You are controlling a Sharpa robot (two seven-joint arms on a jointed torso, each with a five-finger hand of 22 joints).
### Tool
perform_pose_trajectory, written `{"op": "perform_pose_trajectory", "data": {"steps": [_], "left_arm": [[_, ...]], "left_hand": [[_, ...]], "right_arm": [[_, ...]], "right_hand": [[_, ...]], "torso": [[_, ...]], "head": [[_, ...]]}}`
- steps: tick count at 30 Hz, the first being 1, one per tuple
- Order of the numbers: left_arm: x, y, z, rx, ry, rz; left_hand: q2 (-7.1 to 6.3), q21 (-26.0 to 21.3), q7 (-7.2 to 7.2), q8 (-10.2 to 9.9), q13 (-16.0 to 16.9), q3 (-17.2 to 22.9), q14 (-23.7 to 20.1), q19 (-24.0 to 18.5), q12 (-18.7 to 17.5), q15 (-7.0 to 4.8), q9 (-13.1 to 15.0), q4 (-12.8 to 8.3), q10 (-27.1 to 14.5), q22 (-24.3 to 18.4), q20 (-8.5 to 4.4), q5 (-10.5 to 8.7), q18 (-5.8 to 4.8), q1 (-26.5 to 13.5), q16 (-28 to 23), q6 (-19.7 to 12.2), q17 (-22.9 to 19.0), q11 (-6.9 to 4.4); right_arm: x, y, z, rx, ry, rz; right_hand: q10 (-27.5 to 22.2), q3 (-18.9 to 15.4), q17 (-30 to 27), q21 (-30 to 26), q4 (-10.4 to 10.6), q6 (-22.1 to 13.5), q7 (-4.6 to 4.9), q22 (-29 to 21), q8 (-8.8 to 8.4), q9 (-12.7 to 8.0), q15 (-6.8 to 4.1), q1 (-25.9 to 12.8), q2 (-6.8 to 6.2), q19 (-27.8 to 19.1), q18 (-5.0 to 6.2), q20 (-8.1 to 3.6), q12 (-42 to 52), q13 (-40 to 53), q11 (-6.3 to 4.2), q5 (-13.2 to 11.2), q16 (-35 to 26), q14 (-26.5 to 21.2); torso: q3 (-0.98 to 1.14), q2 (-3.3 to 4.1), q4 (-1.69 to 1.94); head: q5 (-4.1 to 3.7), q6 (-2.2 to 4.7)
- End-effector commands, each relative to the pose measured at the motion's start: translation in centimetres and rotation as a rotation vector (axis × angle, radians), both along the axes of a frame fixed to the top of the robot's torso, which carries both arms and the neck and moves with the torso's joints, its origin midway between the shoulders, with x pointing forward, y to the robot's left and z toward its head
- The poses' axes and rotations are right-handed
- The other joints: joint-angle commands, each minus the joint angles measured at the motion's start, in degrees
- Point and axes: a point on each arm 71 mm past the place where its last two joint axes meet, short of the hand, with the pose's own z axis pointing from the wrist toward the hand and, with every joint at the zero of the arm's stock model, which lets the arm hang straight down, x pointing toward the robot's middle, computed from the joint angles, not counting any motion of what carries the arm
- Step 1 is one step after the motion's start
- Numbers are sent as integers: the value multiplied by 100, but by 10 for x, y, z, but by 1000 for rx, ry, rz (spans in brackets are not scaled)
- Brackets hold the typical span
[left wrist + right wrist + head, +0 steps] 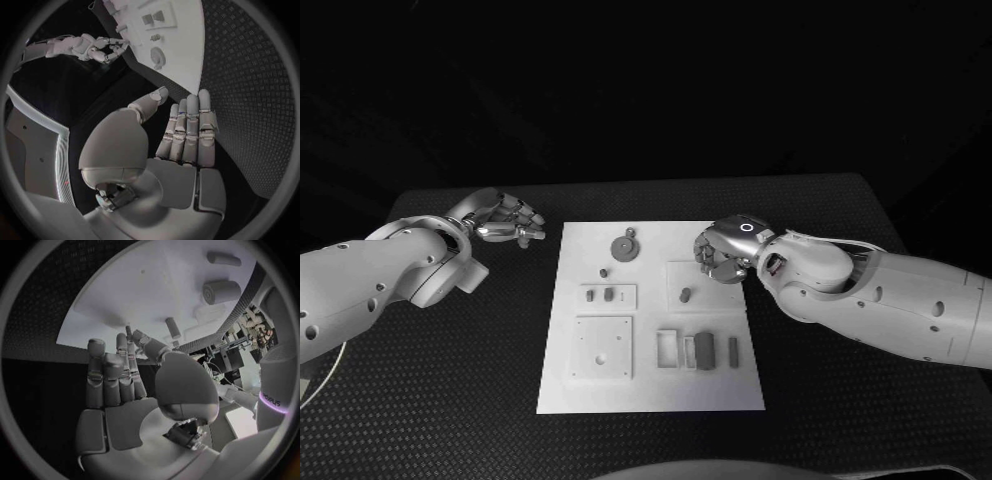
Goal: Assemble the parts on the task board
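Task board (653, 395) lay long axis running away from me on tabletop (430, 400). Left hand (499, 220) beside it, right hand (727, 250) over it; left hand's fingers (190, 125) straight, empty, right hand's fingers curled.

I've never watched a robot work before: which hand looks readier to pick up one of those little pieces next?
Probably the right hand: it hovers over the task board, fingers curled, beside a small part. The left hand is off the board.

task board (651, 390): white, flat, mid-table | parts (627, 246): small grey pieces scattered on it
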Motion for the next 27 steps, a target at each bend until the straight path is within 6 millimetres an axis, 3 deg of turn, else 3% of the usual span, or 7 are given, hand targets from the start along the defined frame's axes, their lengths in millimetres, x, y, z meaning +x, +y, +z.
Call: {"op": "perform_pose_trajectory", "data": {"steps": [1, 17, 21, 27], "left_arm": [[0, -2, 1, -3, -2, -16], [0, -2, 1, -2, -3, -15], [0, -2, 1, -2, -4, -15], [1, -4, 1, -4, -6, -18]], "left_hand": [[-15, -32, 12, 24, -7, -16, 33, 49, -9, 1, -7, 14, -45, -9, 7, -30, 84, -11, -29, -41, 8, 6], [-13, -37, 11, 27, -12, -21, 36, 53, -8, 0, -8, 9, -46, -11, 7, -29, 84, -3, -37, -42, 18, 6], [-13, -39, 11, 28, -14, -22, 37, 54, -8, 0, -8, 8, -47, -11, 6, -29, 84, -1, -39, -43, 21, 6], [-11, -40, 11, 28, -16, -24, 38, 56, -8, 0, -8, 7, -49, -12, 6, -28, 84, 2, -41, -44, 24, 7]], "right_arm": [[-1, -1, 6, 3, 6, 3], [-5, 11, 28, 39, -30, 37], [-10, 23, 30, 57, -31, 70], [-22, 62, 35, 100, -19, 166]], "right_hand": [[31, 4, 7, 17, -10, 39, -1, 123, 19, 11, -56, 18, -3, 6, 345, -42, -6, -4, -9, 39, 35, 2], [40, 6, 8, 19, -11, 43, -3, 123, 19, 16, -60, 20, -4, 6, 345, -44, -7, -6, -13, 39, 34, 0], [42, 7, 9, 20, -10, 44, -3, 122, 19, 17, -61, 20, -4, 6, 345, -45, -7, -6, -14, 39, 33, 0], [43, 10, 10, 20, -11, 43, -3, 122, 17, 18, -62, 23, 2, 6, 345, -46, -9, -8, -15, 40, 33, -1]], "torso": [[-3, -1, 0], [-2, 0, 3], [-2, -1, 1], [-3, -4, -2]], "head": [[-7, -9], [7, 20], [53, 19], [176, 16]]}}
